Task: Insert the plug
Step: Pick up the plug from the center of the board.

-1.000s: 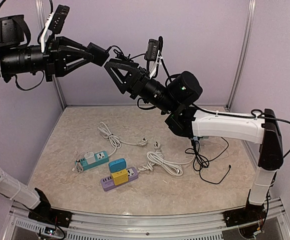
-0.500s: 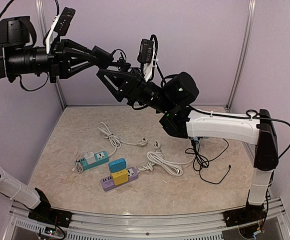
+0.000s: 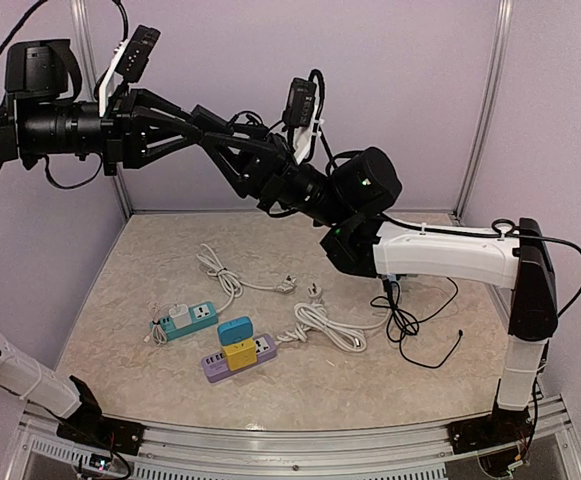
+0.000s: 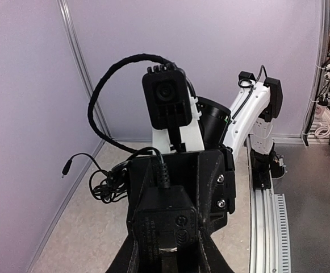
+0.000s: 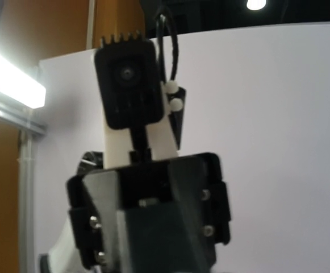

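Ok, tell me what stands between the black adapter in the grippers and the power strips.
Nothing visible. The black adapter sits in the left gripper, with the right gripper beside it. Only open air lies down to the teal power strip.

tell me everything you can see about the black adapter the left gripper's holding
A boxy block of black plastic, the black adapter carries moulded markings on the face toward the camera. A black cable leaves its far end through a strain relief and curves off left. It hangs high above the table, clamped in the left gripper. The right gripper faces its far end; whether it touches is unclear.
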Robot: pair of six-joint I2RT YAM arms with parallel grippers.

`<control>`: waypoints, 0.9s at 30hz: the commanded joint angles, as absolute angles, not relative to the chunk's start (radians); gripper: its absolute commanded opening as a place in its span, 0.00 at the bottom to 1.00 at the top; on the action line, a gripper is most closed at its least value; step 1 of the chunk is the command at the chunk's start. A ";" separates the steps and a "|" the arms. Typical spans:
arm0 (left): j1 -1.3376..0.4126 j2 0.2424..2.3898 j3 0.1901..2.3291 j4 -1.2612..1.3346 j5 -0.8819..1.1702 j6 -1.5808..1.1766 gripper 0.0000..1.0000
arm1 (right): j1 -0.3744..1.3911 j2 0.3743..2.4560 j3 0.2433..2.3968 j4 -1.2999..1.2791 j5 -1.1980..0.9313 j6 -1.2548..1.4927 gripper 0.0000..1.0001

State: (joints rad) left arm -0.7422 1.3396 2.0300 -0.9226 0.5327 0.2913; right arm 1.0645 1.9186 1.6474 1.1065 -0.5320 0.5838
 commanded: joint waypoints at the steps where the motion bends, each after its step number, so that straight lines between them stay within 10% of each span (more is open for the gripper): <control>1: -0.746 1.327 2.008 -0.940 0.530 0.288 0.00 | 1.064 1.889 1.624 1.178 -0.525 0.601 0.25; 4: -0.745 1.324 2.000 -0.939 0.526 0.290 0.00 | 1.063 1.888 1.614 1.181 -0.517 0.600 0.00; 8: -0.746 1.324 1.984 -0.943 0.507 0.300 0.00 | 1.058 1.859 1.564 1.178 -0.498 0.583 0.00; 9: -0.745 1.321 1.970 -0.943 0.479 0.310 0.11 | 1.053 1.842 1.541 1.158 -0.479 0.577 0.00; 11: -0.742 1.312 1.927 -0.952 0.442 0.367 0.68 | 1.042 1.797 1.483 1.077 -0.431 0.560 0.00; 13: -0.743 1.293 1.862 -0.968 0.394 0.453 0.87 | 1.026 1.735 1.424 0.937 -0.352 0.535 0.00; 21: -0.744 1.185 1.325 -1.002 0.218 0.641 0.83 | 1.003 1.447 1.169 0.399 0.047 0.326 0.00; 27: -0.737 1.173 1.011 -0.959 0.211 0.729 0.60 | 0.990 1.293 1.016 0.325 0.150 0.305 0.00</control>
